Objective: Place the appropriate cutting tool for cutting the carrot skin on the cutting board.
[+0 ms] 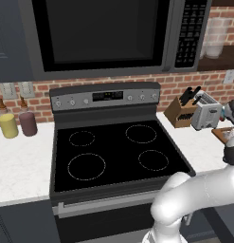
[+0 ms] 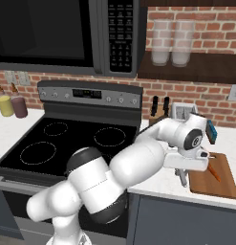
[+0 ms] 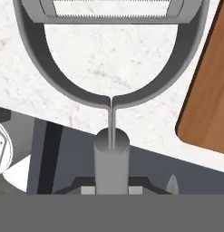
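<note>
Standing at the left of the stove point(image 2: 67, 143) are a yellow jar point(image 2: 5, 105) and a dark red jar point(image 2: 19, 106) on the white surface point(image 3: 113, 63). To the stove's right, a knife block point(image 1: 181, 113) and a toaster point(image 1: 206, 111) sit by the brick wall. The gripper point(image 2: 183, 178) hangs just right of the stove, over the surface's front edge, its jaws clenched on the grey handle of a peeler point(image 3: 112, 113), whose Y-shaped head and blade point away toward the wall. Farther right of the stove lies the cutting board point(image 2: 224, 184), apart from the peeler, with the carrot point(image 2: 214, 172) resting on it.
</note>
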{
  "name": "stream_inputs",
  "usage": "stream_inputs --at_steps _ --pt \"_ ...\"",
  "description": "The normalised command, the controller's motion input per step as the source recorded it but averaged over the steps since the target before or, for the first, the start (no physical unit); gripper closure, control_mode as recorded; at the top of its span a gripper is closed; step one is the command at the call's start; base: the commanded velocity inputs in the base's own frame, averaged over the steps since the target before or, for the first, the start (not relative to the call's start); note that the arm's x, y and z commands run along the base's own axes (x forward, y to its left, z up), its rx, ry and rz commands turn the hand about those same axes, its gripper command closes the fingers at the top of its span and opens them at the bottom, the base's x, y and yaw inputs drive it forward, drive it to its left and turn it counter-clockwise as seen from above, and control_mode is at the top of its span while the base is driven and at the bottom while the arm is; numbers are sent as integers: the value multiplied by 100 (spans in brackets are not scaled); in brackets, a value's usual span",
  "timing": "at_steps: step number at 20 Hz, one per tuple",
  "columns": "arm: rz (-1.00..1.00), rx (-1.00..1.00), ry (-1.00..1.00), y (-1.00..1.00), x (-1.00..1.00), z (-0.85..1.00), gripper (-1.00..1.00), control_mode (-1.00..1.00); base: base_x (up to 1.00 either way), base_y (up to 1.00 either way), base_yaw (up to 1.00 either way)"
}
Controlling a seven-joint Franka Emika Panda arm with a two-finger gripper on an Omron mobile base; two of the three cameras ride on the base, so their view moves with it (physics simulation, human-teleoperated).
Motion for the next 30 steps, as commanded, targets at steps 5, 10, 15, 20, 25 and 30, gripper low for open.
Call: stream_inputs --at_steps 5,10,15,20,25,30 --pt "0 2 0 -1 52 -21 100 -100 0 0 0" --pt "0 0 -1 -17 34 -19 100 -100 0 0 0" --pt "-1 0 -5 -20 27 -28 100 -100 0 0 0" --pt "-5 -3 -13 -21 3 -49 100 -100 0 0 0" --pt "-6 -1 -7 -40 2 -41 100 -100 0 0 0" --pt "-6 -2 -2 -36 8 -23 100 -100 0 0 0"
